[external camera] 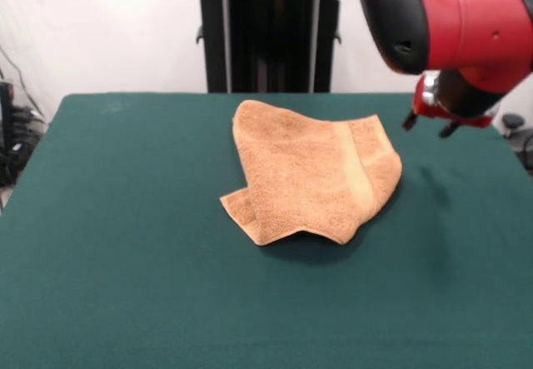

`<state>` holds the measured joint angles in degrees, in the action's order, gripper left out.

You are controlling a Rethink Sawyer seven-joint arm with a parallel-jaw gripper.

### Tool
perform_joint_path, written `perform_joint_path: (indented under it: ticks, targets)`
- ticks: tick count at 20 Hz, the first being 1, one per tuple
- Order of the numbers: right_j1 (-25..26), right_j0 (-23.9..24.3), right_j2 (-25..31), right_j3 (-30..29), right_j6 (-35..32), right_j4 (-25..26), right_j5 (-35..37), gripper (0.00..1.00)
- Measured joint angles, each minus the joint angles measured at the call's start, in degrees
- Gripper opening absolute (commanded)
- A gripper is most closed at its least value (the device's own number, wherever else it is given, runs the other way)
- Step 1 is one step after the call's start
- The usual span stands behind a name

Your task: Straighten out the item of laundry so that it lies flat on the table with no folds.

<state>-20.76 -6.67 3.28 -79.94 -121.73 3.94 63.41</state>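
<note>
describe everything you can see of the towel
The towel is orange-tan terry cloth with a flat woven band near its right side. It lies crumpled and folded over itself, a corner poking out at lower left, around the middle of the green table. Only the table touches it; the gripper hangs apart, to its right.

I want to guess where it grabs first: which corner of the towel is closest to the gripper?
The upper right corner of the towel, just beyond the flat woven band, lies nearest the gripper; the other corners sit farther left or toward the table's front.

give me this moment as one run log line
towel: crumpled, folds remain, mid table | end effector: above table, right of towel, apart from it | holding: nothing | task: not done
</note>
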Motion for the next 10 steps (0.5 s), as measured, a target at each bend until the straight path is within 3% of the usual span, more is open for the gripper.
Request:
perform_joint_path:
  ticks: [10]
  targets:
    - [-1.1, 4.6, -0.1, 0.0, 0.0, 0.9, 0.0, 1.0]
